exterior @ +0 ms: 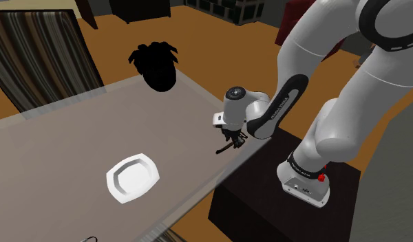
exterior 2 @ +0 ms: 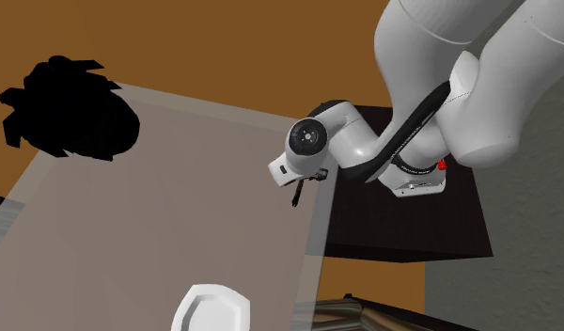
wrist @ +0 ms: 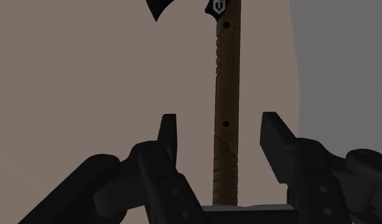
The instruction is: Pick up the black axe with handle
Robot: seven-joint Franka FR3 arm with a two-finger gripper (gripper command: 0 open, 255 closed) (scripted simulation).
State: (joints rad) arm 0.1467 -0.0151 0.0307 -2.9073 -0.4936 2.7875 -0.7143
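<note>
The axe (wrist: 225, 76) is lying flat on the grey-beige counter (exterior: 74, 158), close to the edge that is running alongside the dark stand (exterior: 267, 199). Its slim brown handle, dotted with a few small dark holes, is stretching straight away from the gripper (wrist: 219, 121) to a black head. The head is carrying a small pale emblem and a curved, pointed blade jutting to one side. The gripper is hanging low over the handle's butt end with its black fingers (wrist: 169, 130) spread wide, the handle passing between them and touching neither. On the side away from the blade, the counter edge is lying near the handle, with its grey border showing. On the blade side, bare counter is opening out broadly. A white plate (exterior: 133, 177) is sitting well apart toward the shoulder view's lower left, and a ragged black shape (exterior: 155, 63) is sitting at the far corner.
</note>
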